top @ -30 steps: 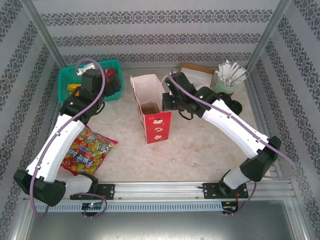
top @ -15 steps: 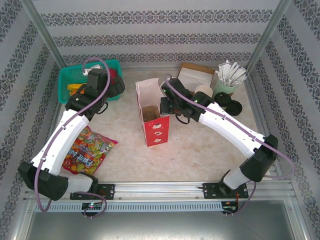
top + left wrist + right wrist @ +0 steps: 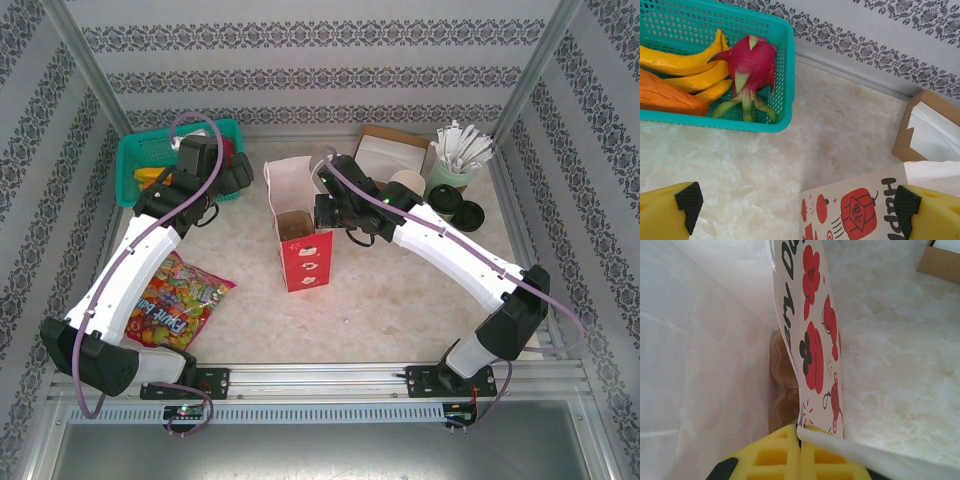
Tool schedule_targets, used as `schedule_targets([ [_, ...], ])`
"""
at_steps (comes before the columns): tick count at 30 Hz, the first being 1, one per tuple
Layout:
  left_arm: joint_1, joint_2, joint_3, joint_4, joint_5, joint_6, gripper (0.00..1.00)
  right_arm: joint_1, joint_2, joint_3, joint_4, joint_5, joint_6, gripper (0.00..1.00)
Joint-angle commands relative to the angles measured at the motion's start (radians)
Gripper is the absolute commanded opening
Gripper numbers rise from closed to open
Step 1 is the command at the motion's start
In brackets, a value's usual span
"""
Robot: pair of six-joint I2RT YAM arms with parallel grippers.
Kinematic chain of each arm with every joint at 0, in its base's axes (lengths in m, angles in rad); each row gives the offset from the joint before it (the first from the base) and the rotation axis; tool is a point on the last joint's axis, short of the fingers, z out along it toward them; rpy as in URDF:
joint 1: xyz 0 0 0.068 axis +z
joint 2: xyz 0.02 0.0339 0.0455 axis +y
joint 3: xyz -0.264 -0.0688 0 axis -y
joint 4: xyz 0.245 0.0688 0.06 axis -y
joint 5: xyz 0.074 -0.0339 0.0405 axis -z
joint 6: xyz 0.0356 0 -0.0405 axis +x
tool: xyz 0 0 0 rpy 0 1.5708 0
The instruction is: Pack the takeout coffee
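Observation:
A red-and-white paper bag [image 3: 303,262] stands open mid-table. My right gripper [image 3: 322,208] is shut on its right rim. In the right wrist view the yellow pads [image 3: 775,457] pinch the printed bag wall [image 3: 815,340] at my right gripper [image 3: 800,440], and a brown insert [image 3: 782,385] lies at the bag's bottom. My left gripper [image 3: 795,205] hangs open over bare table between the basket and the bag's printed side [image 3: 855,210]. The takeout coffee [image 3: 445,200], dark with a black lid, stands at the back right, apart from both grippers.
A teal basket [image 3: 135,160] of fruit sits back left, with a dragon fruit [image 3: 751,62] and bananas [image 3: 687,62]. A candy bag [image 3: 175,300] lies front left. Back right stand a brown napkin box [image 3: 385,150], a pale cup of white sticks [image 3: 455,155] and a loose black lid [image 3: 470,214].
My right gripper has moved left while holding the bag's rim, and the bag has shifted with it. My left gripper has swung a little right, from over the basket towards the bag.

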Motion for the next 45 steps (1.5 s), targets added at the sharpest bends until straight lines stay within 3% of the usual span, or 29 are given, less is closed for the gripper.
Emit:
schedule_targets([
  [1, 0.012, 0.011, 0.036, -0.032, 0.004, 0.015, 1.00, 0.009, -0.018, 0.017, -0.026, 0.006, -0.030, 0.05],
  [3, 0.012, 0.014, 0.038, -0.032, 0.005, 0.014, 1.00, 0.008, -0.040, 0.013, -0.024, 0.022, -0.054, 0.11],
  [6, 0.012, 0.018, 0.038, -0.030, 0.010, 0.012, 1.00, 0.000, -0.069, 0.005, -0.027, 0.014, -0.088, 0.37],
  [10, 0.012, 0.024, 0.038, -0.028, 0.020, 0.009, 1.00, -0.010, -0.115, -0.009, -0.024, -0.004, -0.141, 0.62],
  [11, 0.012, 0.024, 0.039, -0.028, 0.023, 0.010, 1.00, -0.013, -0.128, -0.015, -0.018, -0.006, -0.156, 0.73],
  [12, 0.012, 0.027, 0.040, -0.028, 0.031, 0.014, 1.00, -0.015, -0.145, -0.021, -0.011, -0.007, -0.171, 0.97],
  [19, 0.012, 0.044, 0.050, -0.039, 0.051, 0.010, 1.00, -0.067, -0.254, -0.075, -0.010, 0.069, -0.158, 0.98],
  [23, 0.013, 0.041, 0.049, -0.036, 0.050, 0.007, 1.00, -0.175, -0.319, -0.133, -0.085, 0.181, -0.136, 0.98],
  [29, 0.019, 0.036, 0.037, -0.006, 0.119, 0.031, 1.00, -0.410, -0.479, -0.336, 0.026, 0.081, -0.171, 0.98],
  [31, 0.021, 0.027, 0.023, 0.013, 0.138, 0.033, 1.00, -0.504, -0.513, -0.402, 0.078, -0.007, -0.188, 0.98],
  [35, 0.026, 0.005, 0.000, 0.033, 0.145, 0.035, 1.00, -0.679, -0.525, -0.467, 0.129, -0.130, -0.108, 0.98],
  [40, 0.030, -0.034, -0.037, 0.068, 0.244, 0.089, 1.00, -0.775, -0.474, -0.460, 0.075, -0.138, -0.105, 0.98],
  [45, 0.030, -0.088, -0.090, 0.097, 0.273, 0.115, 1.00, -0.805, -0.448, -0.484, 0.089, -0.135, -0.102, 0.98],
])
